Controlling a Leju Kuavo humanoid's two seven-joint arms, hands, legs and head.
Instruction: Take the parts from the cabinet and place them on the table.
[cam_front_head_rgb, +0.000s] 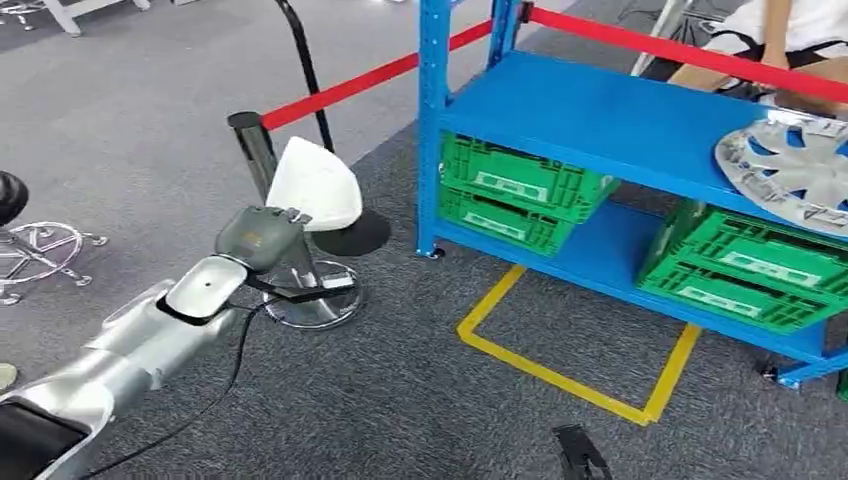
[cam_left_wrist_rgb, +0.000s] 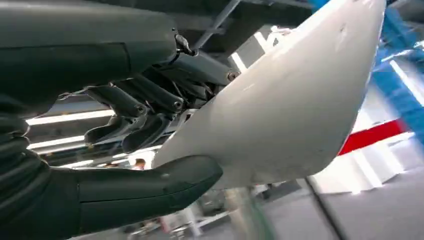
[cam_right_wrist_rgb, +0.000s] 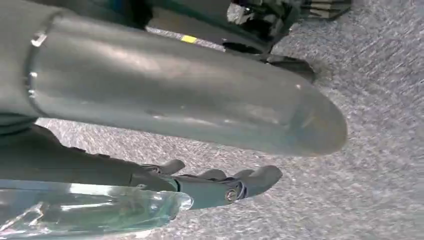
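Nearest, the silver left arm reaches forward from the lower left, and the left hand (cam_front_head_rgb: 262, 236) grips a smooth white curved plastic shell part (cam_front_head_rgb: 316, 186), held up over the grey carpet floor (cam_front_head_rgb: 380, 400); in the left wrist view the thick thumb (cam_left_wrist_rgb: 150, 187) lies under the white part (cam_left_wrist_rgb: 285, 105) and the darker fingers (cam_left_wrist_rgb: 135, 117) curl against its other side. Right hand (cam_right_wrist_rgb: 220, 182) hangs low over the carpet, fingers fairly straight and close together, a clear glassy piece (cam_right_wrist_rgb: 90, 210) beside them; cannot tell if it holds that piece. Yellow tape outline (cam_front_head_rgb: 570, 355) marks the floor in front of the blue metal shelf rack (cam_front_head_rgb: 600, 120). Just behind the held part stands a chrome barrier post (cam_front_head_rgb: 262, 160) with a red belt (cam_front_head_rgb: 360, 85). On the rack's lower level sit green plastic crates (cam_front_head_rgb: 515, 190), two stacked at left, more at right (cam_front_head_rgb: 740, 265). A silver spoked wheel cover (cam_front_head_rgb: 795, 170) lies on the rack's upper shelf at right. Farther back a person (cam_front_head_rgb: 790, 30) sits behind the rack.
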